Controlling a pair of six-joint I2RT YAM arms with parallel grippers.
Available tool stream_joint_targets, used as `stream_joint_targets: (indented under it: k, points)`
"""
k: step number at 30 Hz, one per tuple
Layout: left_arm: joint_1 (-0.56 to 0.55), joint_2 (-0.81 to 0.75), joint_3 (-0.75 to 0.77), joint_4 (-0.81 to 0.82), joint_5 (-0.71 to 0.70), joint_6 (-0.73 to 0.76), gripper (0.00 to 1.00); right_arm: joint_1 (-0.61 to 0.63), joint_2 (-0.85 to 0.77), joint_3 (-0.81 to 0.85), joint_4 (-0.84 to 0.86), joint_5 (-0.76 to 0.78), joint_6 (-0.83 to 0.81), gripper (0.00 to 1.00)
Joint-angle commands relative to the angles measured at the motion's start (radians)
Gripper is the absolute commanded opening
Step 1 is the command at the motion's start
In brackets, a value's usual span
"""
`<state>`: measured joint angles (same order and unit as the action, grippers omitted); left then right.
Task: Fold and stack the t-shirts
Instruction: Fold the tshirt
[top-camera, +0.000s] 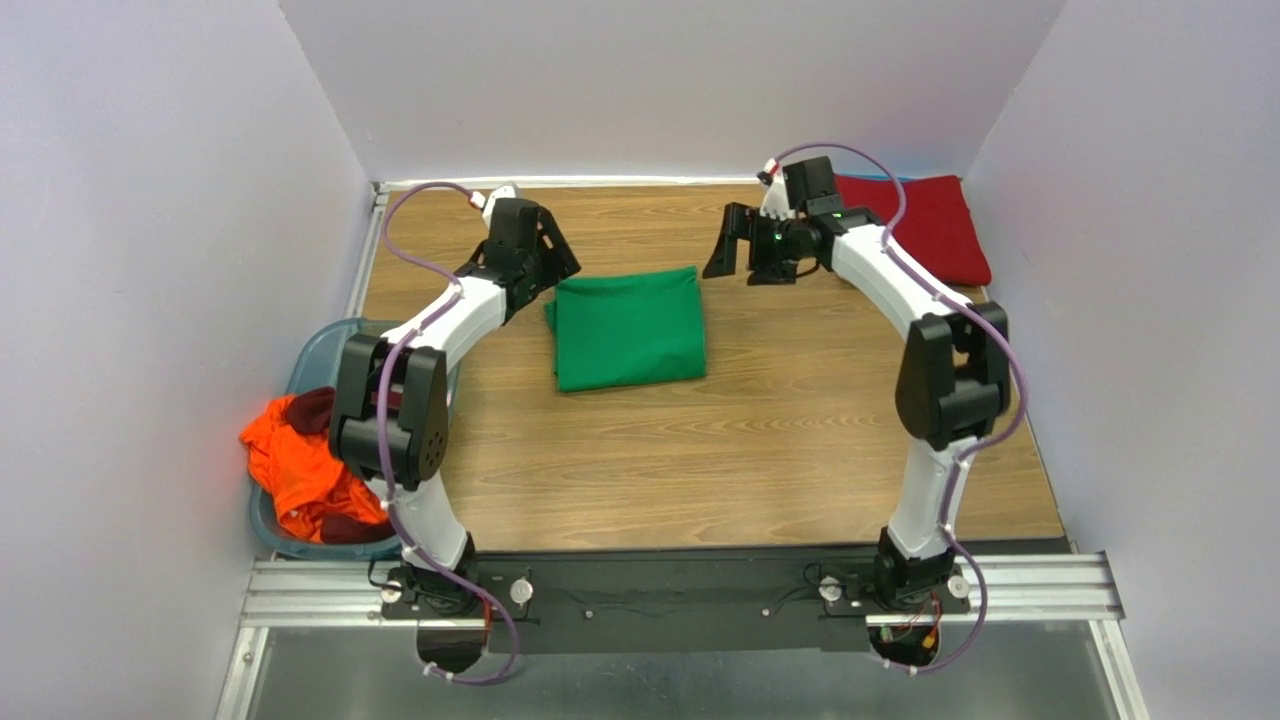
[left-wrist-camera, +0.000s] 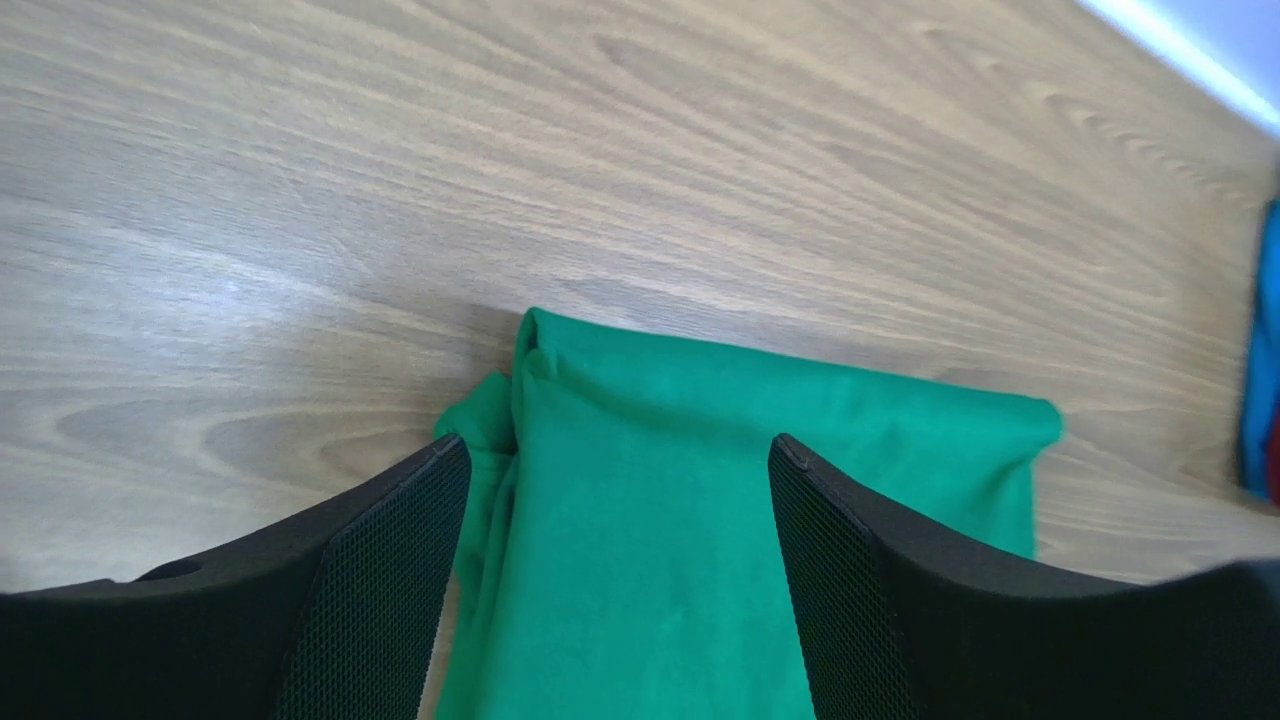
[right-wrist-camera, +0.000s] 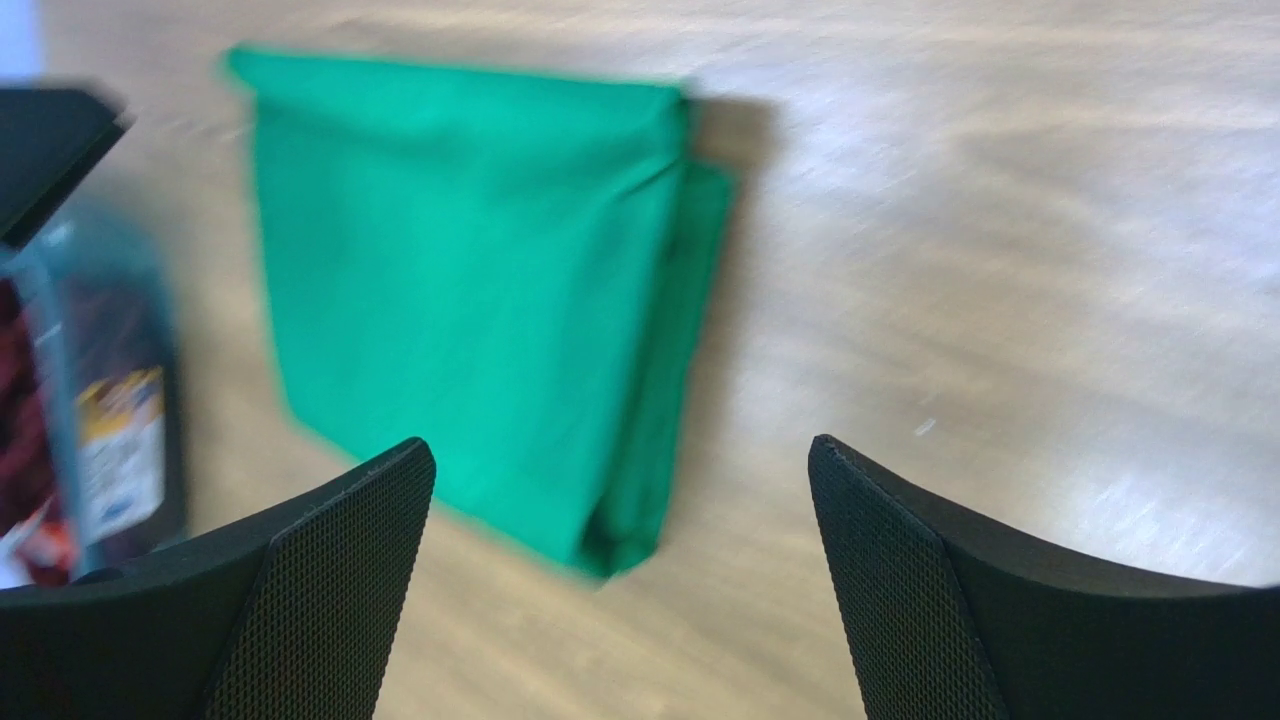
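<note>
Green t-shirt (top-camera: 628, 330): folded into a rough rectangle, lying flat in the middle of the counter (top-camera: 751, 435), with doubled edges showing along its left side.
Left end effector (left-wrist-camera: 616, 447): open and holding nothing. Its fingers are spread above the far left corner of the green t-shirt; whether they touch the cloth cannot be told.
Right end effector (right-wrist-camera: 619, 446): open and empty, held over bare wood to the far right of the green t-shirt and apart from it.
Red t-shirt (top-camera: 932, 222): folded in the far right corner, with a strip of blue cloth (left-wrist-camera: 1259, 375) showing at its far edge.
Tub (top-camera: 308, 360): beside the counter's left edge, holding an orange t-shirt (top-camera: 293, 465) and a dark maroon t-shirt (top-camera: 313, 408).
In the way: the left arm's elbow hides part of the tub.
Writing: a yellowish patch (right-wrist-camera: 117, 435) at the left of the right wrist view is too blurred to read.
</note>
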<state>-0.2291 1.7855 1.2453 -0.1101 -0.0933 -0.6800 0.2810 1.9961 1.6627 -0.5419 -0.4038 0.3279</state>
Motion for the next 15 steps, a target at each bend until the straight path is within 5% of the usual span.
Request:
stream_joint_targets:
  k: [1,7,11,15]
  points:
    - [-0.001,-0.136,-0.061,0.033,0.029,-0.003,0.8,0.041,-0.161,-0.142,0.084,-0.165,0.006,1.0]
    - [-0.019,-0.144,-0.138,0.159,0.156,0.011,0.8,0.11,-0.204,-0.291,0.275,-0.34,0.086,1.0]
    - [-0.035,-0.104,-0.162,0.225,0.387,0.013,0.8,0.142,-0.149,-0.311,0.356,-0.375,0.123,1.0]
    - [-0.047,-0.064,-0.19,0.262,0.414,0.008,0.8,0.142,-0.079,-0.297,0.396,-0.342,0.132,1.0]
